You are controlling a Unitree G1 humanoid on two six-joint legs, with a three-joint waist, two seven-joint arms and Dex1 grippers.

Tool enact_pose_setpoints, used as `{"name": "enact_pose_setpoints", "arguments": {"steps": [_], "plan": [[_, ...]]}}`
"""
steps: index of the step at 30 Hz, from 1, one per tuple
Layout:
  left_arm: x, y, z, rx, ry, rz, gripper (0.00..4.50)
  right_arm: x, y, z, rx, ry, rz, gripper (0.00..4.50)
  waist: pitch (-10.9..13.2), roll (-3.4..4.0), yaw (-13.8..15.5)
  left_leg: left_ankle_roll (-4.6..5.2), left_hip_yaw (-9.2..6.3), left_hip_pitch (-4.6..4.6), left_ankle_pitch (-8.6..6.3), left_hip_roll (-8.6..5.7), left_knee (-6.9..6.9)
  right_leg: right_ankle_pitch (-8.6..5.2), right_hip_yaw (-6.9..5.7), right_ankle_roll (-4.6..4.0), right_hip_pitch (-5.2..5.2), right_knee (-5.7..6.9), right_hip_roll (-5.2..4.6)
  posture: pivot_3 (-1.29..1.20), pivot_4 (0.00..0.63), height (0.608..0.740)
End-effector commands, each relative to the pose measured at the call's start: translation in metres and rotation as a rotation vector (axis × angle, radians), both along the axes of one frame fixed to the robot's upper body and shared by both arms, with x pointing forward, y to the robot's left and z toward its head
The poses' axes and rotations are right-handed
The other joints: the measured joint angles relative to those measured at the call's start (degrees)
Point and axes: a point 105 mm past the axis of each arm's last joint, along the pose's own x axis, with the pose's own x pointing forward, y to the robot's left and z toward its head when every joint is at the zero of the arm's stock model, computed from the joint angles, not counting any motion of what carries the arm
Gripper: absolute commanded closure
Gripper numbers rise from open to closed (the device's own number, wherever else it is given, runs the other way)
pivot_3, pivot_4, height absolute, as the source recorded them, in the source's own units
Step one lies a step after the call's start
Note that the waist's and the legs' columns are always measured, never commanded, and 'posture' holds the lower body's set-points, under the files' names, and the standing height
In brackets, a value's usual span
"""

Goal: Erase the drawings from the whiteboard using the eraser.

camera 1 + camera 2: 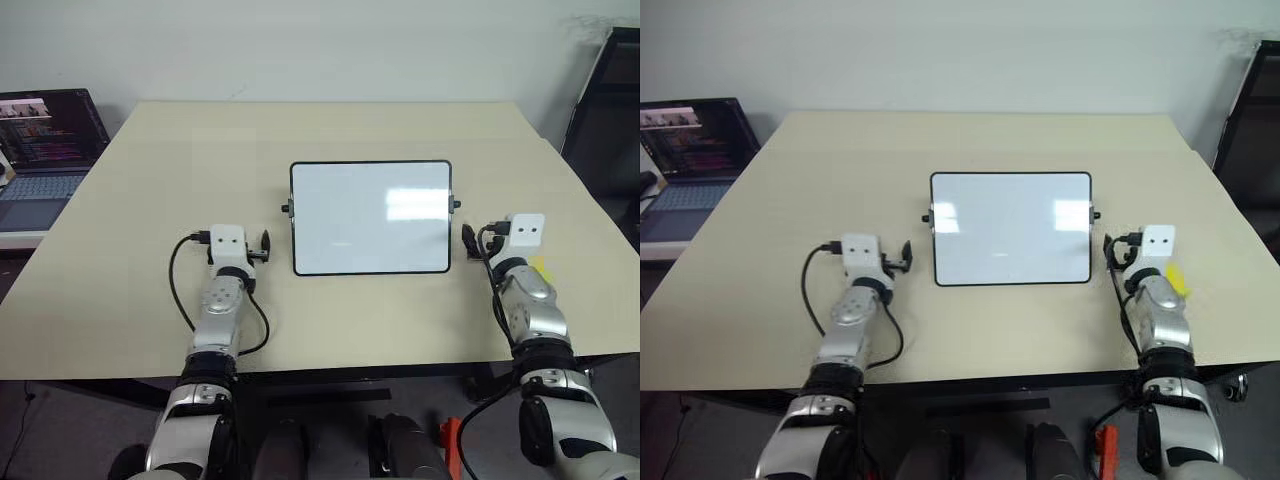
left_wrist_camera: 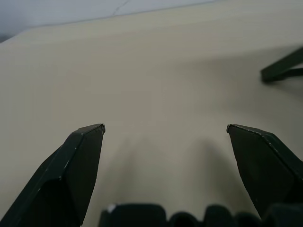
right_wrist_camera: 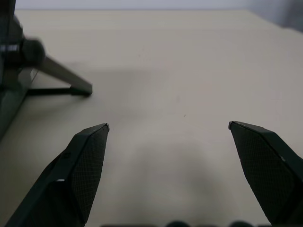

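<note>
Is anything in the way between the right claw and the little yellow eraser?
No. The yellow eraser lies on the table right beside the right claw, partly hidden behind that arm. Both claws are open and empty.

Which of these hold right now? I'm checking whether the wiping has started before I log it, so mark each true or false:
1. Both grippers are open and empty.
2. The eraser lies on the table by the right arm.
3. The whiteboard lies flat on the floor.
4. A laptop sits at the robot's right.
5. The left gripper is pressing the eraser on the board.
1. True: the left gripper and right gripper have their fingers spread with nothing between them.
2. True: the yellow eraser lies on the table beside the right arm.
3. False: the whiteboard stands on the table between the arms.
4. False: the laptop is at the robot's left.
5. False: it holds nothing, beside the board.
</note>
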Motion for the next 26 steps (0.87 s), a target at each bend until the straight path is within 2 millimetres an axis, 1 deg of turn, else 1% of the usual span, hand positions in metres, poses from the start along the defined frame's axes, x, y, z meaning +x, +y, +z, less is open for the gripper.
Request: {"name": "enact_pose_setpoints", "arguments": {"steps": [1,5,9,11,13,15,18,22,26], "plan": [[0.000,0.000,0.002,0.022,-0.032,0.002,0.00,0.000,0.007,0.014,-0.001,-0.076,0.005,0.06,0.0,0.01,0.0,0.00,0.00,0.02,0.00,0.00,-0.01,0.00,0.00,0.00,0.00,0.01,0.00,0.00,0.150,0.740],[0.002,0.001,0.009,0.025,-0.061,-0.008,0.00,0.003,0.020,0.018,-0.001,-0.094,0.014,0.06,0.0,0.01,0.0,0.00,0.01,0.04,0.00,0.00,-0.02,0.00,0.01,0.00,0.01,0.01,0.01,0.00,0.150,0.740],[0.004,0.001,0.022,0.054,-0.114,-0.010,0.00,0.005,0.027,0.011,-0.011,-0.076,0.027,0.06,0.0,0.01,-0.1,0.00,0.00,0.04,0.00,0.00,-0.01,-0.01,0.00,0.02,0.01,0.01,0.00,0.00,0.150,0.740],[0.004,0.001,0.031,0.068,-0.156,-0.004,0.00,0.005,0.028,0.008,-0.013,-0.072,0.027,0.06,0.0,0.02,-0.1,0.00,0.00,0.04,0.00,0.01,-0.02,-0.01,-0.01,0.01,0.01,0.02,0.02,0.00,0.150,0.740],[0.002,0.003,0.036,0.056,-0.179,0.011,0.00,0.005,0.029,0.006,-0.008,-0.072,0.021,0.06,0.0,0.02,-0.1,0.00,0.00,0.05,0.00,0.01,-0.03,0.00,0.00,0.00,0.01,0.02,0.02,0.00,0.150,0.740],[0.001,0.009,0.037,0.059,-0.179,0.026,0.00,0.006,0.033,0.005,-0.010,-0.074,0.018,0.06,0.0,0.02,-0.2,0.00,0.00,0.05,0.00,0.01,-0.03,-0.01,0.00,0.01,0.01,0.02,0.02,0.00,0.150,0.740],[0.000,0.018,0.039,0.043,-0.182,0.054,0.00,0.011,0.035,0.009,0.003,-0.080,0.000,0.06,0.0,0.02,-0.6,0.00,0.01,0.07,0.00,0.02,-0.04,0.00,0.00,0.00,0.01,0.02,0.02,0.00,0.150,0.740],[-0.004,0.027,0.030,0.026,-0.150,0.086,0.00,0.014,0.041,0.006,0.004,-0.080,0.007,0.06,0.0,0.02,-1.1,0.00,0.01,0.08,0.00,0.02,-0.05,0.00,0.01,0.00,0.01,0.03,0.02,0.00,0.150,0.740],[-0.007,0.027,0.032,0.023,-0.152,0.078,0.00,0.016,0.047,0.005,0.006,-0.085,0.028,0.06,0.0,0.01,-1.4,0.00,0.02,0.10,0.00,0.02,-0.09,0.00,0.02,0.00,0.01,0.02,0.02,0.00,0.150,0.740]]}}
